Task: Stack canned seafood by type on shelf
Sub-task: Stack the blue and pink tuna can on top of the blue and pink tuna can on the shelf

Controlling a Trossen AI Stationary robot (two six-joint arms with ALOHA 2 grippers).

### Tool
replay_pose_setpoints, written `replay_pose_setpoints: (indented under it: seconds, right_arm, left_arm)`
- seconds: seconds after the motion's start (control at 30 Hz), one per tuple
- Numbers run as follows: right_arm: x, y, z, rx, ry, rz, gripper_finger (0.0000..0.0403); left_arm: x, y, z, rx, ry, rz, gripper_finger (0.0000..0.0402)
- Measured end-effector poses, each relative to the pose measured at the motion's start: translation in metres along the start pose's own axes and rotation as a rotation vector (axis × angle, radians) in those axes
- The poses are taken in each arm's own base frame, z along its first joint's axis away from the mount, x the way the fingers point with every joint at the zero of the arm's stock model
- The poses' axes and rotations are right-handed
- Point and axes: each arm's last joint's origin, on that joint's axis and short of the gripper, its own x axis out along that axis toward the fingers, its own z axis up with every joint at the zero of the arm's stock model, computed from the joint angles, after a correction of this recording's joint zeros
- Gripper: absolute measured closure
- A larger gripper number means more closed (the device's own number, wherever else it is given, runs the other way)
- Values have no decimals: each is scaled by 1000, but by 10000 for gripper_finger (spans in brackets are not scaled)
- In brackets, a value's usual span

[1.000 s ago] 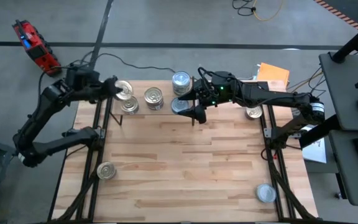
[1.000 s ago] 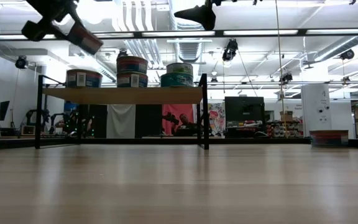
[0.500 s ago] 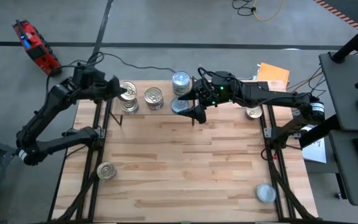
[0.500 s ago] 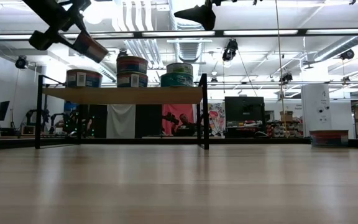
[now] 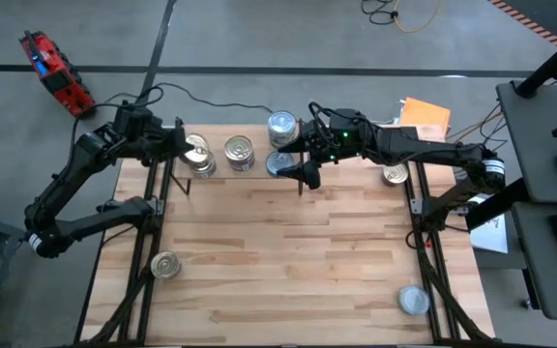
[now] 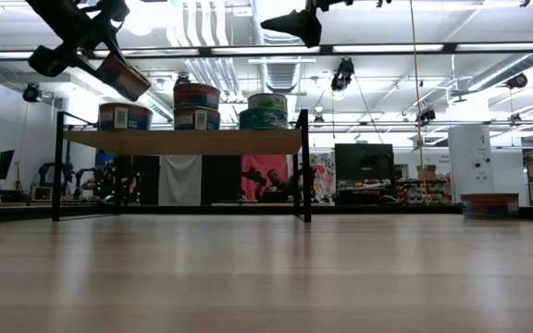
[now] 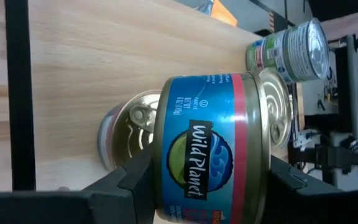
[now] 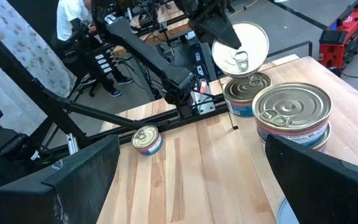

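Observation:
The shelf (image 6: pixel 183 141) stands along the table's far edge. On it are a gold-lidded can (image 5: pixel 201 165), a stack of gold-lidded cans (image 5: pixel 240 152) and silver-lidded cans (image 5: pixel 280 126). My left gripper (image 5: pixel 180 145) is shut on a blue-and-red "Wild Planet" can with a gold lid (image 7: pixel 216 143), above the shelf's left end and over the single gold-lidded can (image 7: pixel 132 127). My right gripper (image 5: pixel 303 166) hangs wide open above the shelf's right end, with nothing between its fingers (image 8: pixel 73 180). My left gripper pinches the can's flat ends between its two fingers (image 7: pixel 135 180), one on either side. The fingers slant down from the table's left. The can (image 6: pixel 123 76) is lifted clear of the shelf and tilted, its gold lid (image 5: pixel 196 147) turned up and to the right.
Loose cans lie on the table: a gold-lidded one (image 5: pixel 165 264) at the near left, a silver-lidded one (image 5: pixel 414 300) at the near right, another (image 5: pixel 395 174) at the far right edge. The shelf's black frame posts (image 6: pixel 303 166) stand upright.
My left gripper has sunk a little toward the shelf's left end with the can, which stays tilted and clear of the shelf.

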Motion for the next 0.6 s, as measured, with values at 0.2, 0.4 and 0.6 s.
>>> replay_pose_setpoints:
  seconds: [0.2, 0.4, 0.6]
  right_arm:
    - [-1, -2, 0, 3, -2, -5, 9]
    - [-1, -2, 1, 4, -3, -6, 9]
    - [-1, -3, 1, 5, -10, -31, 9]
  left_arm:
    - [7, 2, 1, -28, -5, 21, 234]
    - [13, 3, 2, -43, -5, 22, 235]
    - [15, 4, 1, -41, 0, 22, 234]
